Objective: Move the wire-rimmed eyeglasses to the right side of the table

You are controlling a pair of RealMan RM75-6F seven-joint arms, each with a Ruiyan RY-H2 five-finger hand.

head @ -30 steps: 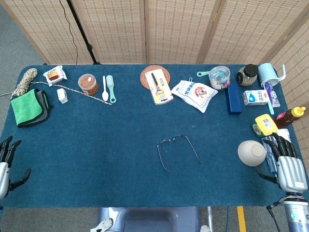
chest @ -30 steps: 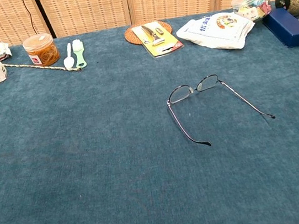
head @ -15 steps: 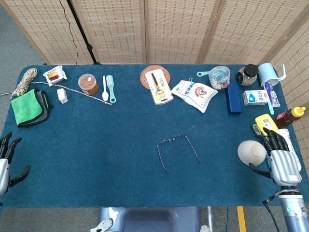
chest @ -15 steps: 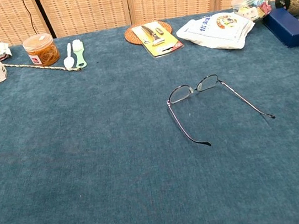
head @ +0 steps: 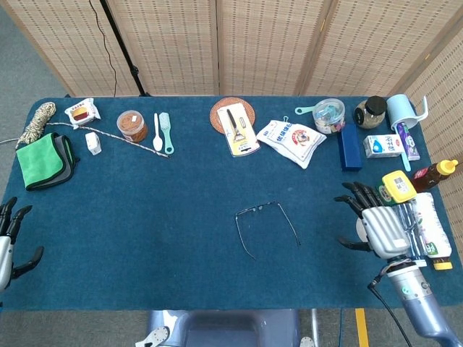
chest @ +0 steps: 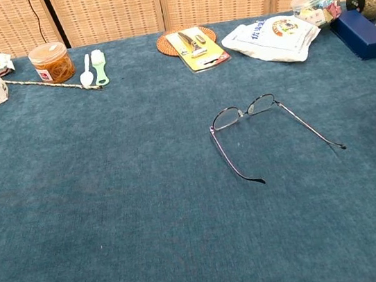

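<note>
Right hand (head: 383,228) sits near the tabletop's right edge, fingers spread wide, empty; left hand (head: 9,235) at the left edge is also splayed and empty, much farther off. Wire-rimmed eyeglasses (head: 265,225) lie unfolded mid-tabletop toward the front edge, well apart to the right hand's left, lens bar crosswise, temples trailing toward the front. Right hand is the obvious pick.

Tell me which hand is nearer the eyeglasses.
Right. The right hand, fingers spread, hovers just right of the eyeglasses; the left hand sits far off at the table's left edge.
</note>
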